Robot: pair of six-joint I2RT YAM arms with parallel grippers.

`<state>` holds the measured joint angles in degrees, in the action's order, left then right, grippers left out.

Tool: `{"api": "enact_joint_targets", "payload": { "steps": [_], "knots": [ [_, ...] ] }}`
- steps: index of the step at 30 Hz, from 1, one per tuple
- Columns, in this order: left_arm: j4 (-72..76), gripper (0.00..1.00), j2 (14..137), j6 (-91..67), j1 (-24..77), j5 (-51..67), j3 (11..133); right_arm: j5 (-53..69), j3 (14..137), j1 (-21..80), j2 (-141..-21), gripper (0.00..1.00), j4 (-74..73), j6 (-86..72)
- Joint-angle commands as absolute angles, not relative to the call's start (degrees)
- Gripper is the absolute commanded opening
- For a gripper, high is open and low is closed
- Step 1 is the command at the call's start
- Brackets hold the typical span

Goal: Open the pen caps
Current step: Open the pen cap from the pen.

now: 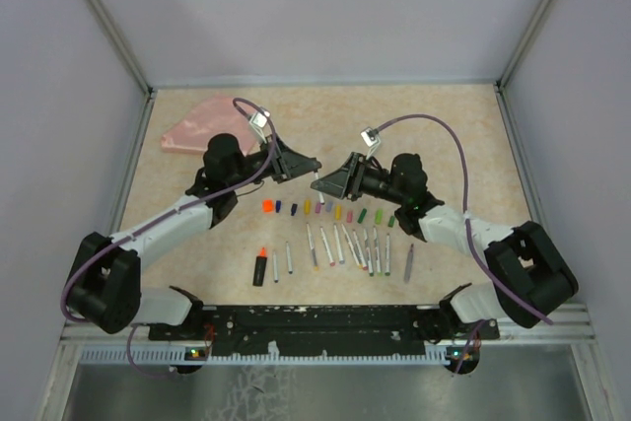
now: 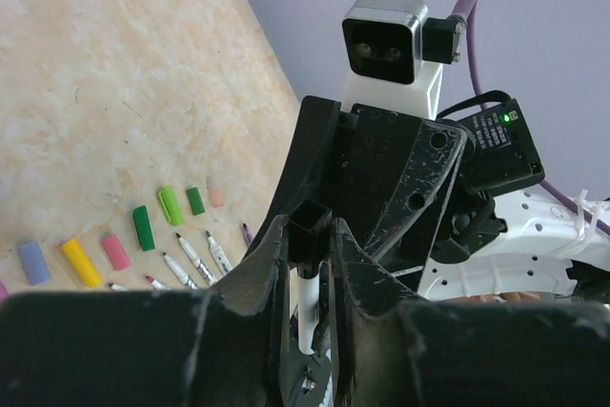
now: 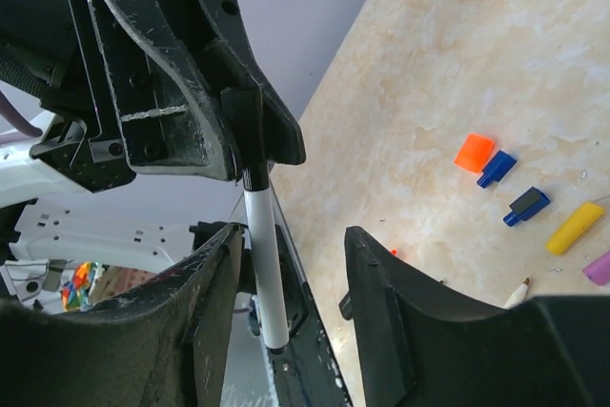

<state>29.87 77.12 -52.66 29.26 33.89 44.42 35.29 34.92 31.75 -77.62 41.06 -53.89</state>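
Left jaws are clamped on the black cap (image 2: 310, 226), up off the desk (image 1: 444, 125) as far as we can see; right jaws sit wide around its white barrel (image 3: 265, 264), other caps (image 1: 338, 212) rowed below.

Pen caps (image 1: 307, 207) behind pens (image 1: 338, 244), pouch (image 1: 202, 130) rear left

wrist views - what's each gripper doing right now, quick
left gripper: closed on the pen, at its black cap end.
right gripper: open, fingers apart, the pen's barrel beside one of them.
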Motion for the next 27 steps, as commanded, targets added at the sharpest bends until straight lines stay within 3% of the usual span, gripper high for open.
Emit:
{"api": "enact_joint_targets", "payload": {
  "steps": [1, 8, 12, 27],
  "knots": [
    [33.0, 0.0, 76.5, -52.9, 29.9, 35.0, 44.5, 36.0, 36.2, 32.3, -75.8, 0.45, 44.3, -54.2],
    [33.4, 0.0, 76.7, -52.7, 29.8, 34.8, 44.9, 36.8, 36.7, 32.9, -76.1, 0.27, 44.0, -54.3],
    [34.0, 0.0, 77.1, -52.2, 29.8, 34.6, 45.2, 37.2, 36.6, 32.9, -76.1, 0.0, 44.2, -54.6],
    [35.8, 0.0, 83.3, -46.9, 22.0, 23.4, 59.8, 38.0, 33.9, 35.2, -75.2, 0.0, 45.3, -56.1]
  ]
}}
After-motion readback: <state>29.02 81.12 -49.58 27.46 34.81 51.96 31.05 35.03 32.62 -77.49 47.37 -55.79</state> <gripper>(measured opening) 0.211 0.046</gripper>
